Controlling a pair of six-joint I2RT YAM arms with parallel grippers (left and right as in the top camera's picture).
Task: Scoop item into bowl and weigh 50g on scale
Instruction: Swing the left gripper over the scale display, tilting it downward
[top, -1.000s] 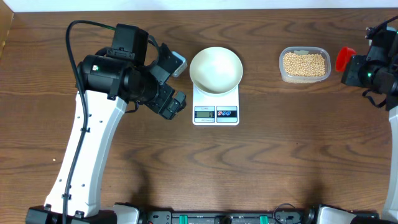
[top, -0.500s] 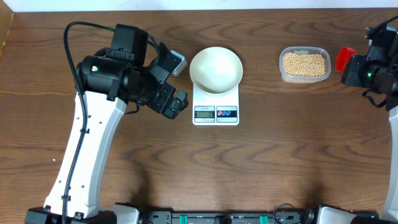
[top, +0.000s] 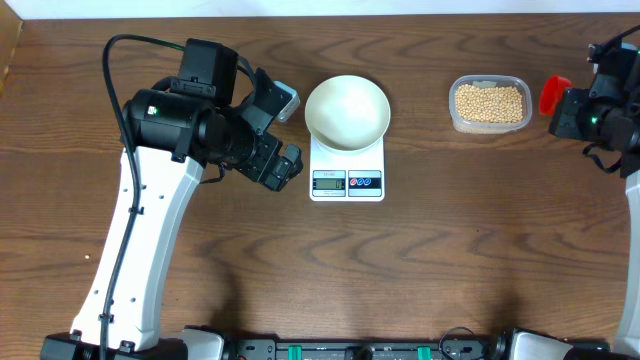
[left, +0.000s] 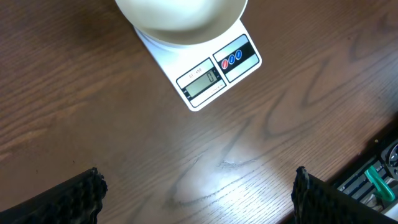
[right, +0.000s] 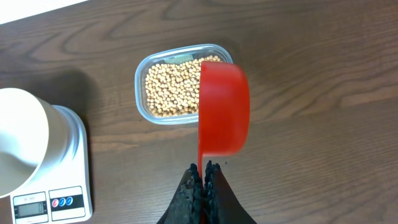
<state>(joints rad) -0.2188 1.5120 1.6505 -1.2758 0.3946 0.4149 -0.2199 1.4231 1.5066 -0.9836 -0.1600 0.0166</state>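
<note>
1. Here, at the bottom centre of your right wrist view, the right gripper (right: 204, 177) has its fingers pressed tight together on the thin handle of the red scoop (right: 224, 106).
2. Just above those fingers the scoop's cup stands on edge, showing you only a plain red face. You cannot tell whether it holds anything.
3. Beyond the cup, in the upper middle of that frame, the clear tub (right: 142, 74) lies full of beans (right: 168, 90). In the picture the cup overlaps the tub's right end.
4. At the left edge of the same frame, the bowl (right: 18, 143) stands on the scale (right: 68, 186).
5. In your left wrist view, the left gripper (left: 199, 199) shows only two black fingertips in the lower corners. They are spread wide, with nothing between them but the brown table (left: 93, 112).
6. Farther up that frame the scale's display reads zero, with red and blue buttons beside it. The bowl sits on its platform at the top edge.
7. From overhead, the left gripper is left of centre, just beside the scale and bowl and touching neither. The bowl's inside looks plain white.
8. Farthest off, at the upper right of the overhead frame, the tub sits well apart from the scale. The scoop is just right of the tub, near the frame's right edge, with a small gap between them.
</note>
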